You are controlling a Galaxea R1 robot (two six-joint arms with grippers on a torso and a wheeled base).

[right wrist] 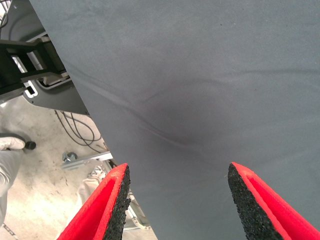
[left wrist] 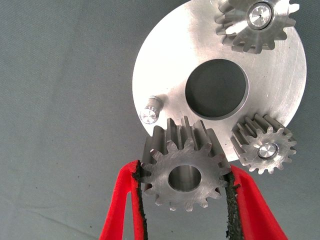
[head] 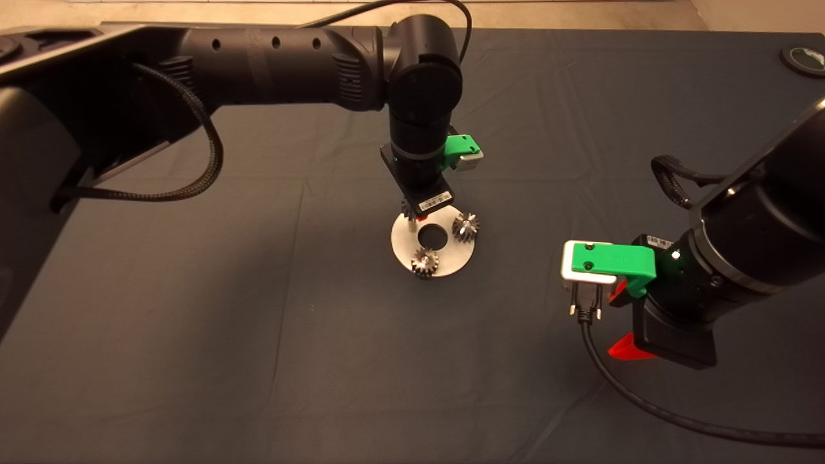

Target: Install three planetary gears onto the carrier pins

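Head view: the left gripper (head: 412, 216) hangs over the round disc (head: 405, 248) mid-counter, bare mat all around; two planetary gears (head: 465, 226) sit on pins. The right gripper (head: 622, 322) waits well apart.

Left wrist view: jaws clenched on a third gear (left wrist: 184, 172), just beside the one bare pin (left wrist: 151, 110).

Right wrist view: jaws released, near the counter edge (right wrist: 85, 105).

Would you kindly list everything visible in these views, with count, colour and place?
Carrier disc: one, silver, mid-mat.
Seated gears: two, silver, on pins on the disc.
Held gear: one, silver, between the left gripper's pads, beside the bare pin.
Bare pin: one, silver, at the disc's edge.
Mat: one, dark grey, covering the table.
Round dark object: one, far right corner of the mat.
Left gripper: black with red fingers, over the disc.
Right gripper: open, idle at the mat's right side.
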